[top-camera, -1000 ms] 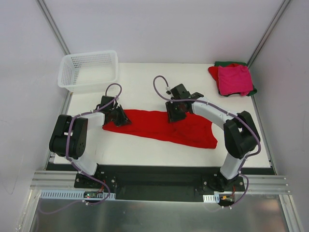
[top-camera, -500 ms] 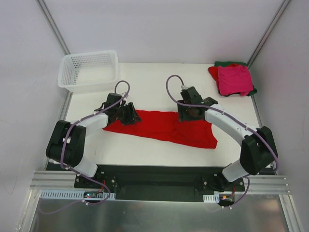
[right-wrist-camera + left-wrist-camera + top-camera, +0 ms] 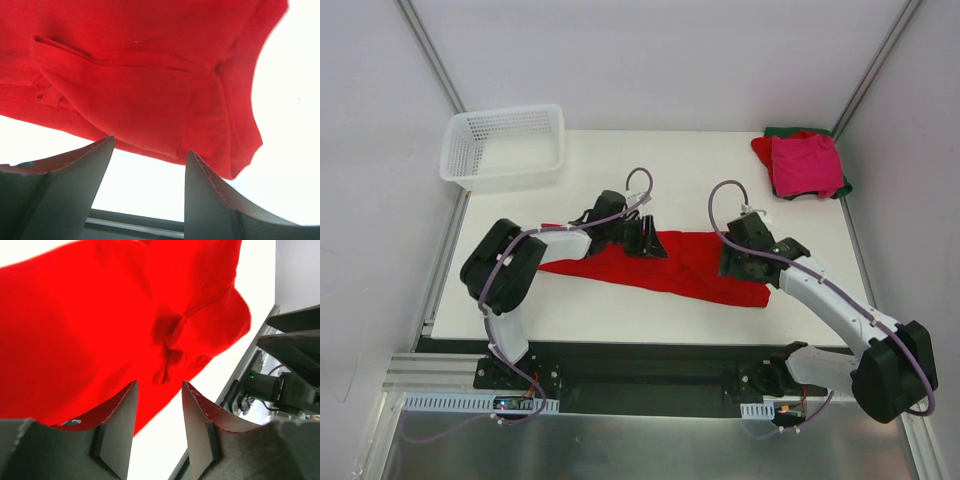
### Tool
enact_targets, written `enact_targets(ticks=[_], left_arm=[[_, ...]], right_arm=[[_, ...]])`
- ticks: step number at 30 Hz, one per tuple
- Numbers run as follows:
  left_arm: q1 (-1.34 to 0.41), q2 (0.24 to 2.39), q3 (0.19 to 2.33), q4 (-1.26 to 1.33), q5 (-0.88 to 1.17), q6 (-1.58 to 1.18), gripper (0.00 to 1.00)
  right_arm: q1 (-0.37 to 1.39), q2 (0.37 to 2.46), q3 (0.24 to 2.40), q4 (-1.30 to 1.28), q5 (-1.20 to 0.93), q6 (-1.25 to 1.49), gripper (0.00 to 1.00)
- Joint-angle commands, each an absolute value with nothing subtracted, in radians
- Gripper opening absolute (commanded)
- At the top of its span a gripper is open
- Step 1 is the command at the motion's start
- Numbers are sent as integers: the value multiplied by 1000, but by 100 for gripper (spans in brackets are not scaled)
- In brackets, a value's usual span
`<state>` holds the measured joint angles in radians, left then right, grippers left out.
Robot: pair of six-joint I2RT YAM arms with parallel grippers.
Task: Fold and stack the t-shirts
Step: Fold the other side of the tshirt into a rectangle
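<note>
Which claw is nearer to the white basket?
Left. The left claw is over the red t-shirt, right of the basket; the right claw is farther right, over the shirt's right end.

— What do the two arms look like from where you're standing?
— Same build, both of them. The left arm and right arm have white shells on the long links and chunky black housings at the joints, down to black bases.
— Any wiring showing?
— A pale lilac cable runs along each one and loops free near the wrist.
— And the ends?
— The left gripper has two dark grey fingers. They're matte and wedge-shaped, a bit ragged along the edges, with a flat rectangular pad on each inner face. The right gripper has the same dark wedges
</note>
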<state>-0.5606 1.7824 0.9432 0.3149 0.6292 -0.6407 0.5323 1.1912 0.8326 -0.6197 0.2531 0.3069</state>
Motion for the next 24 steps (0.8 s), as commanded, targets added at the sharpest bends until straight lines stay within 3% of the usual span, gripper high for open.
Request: enact_targets(ticks=[1,9,24], left_arm=[[-598,1877,1006,526,733,-695,37],[-612,1954,1063,660,775,-723,36],[-617,2042,1137,658,793,-710,35]], right_arm=[[503,1112,815,-656,305,371,64],[417,1051,772,-664,256,354,65],[360,1043,738,-601,155,327,64]])
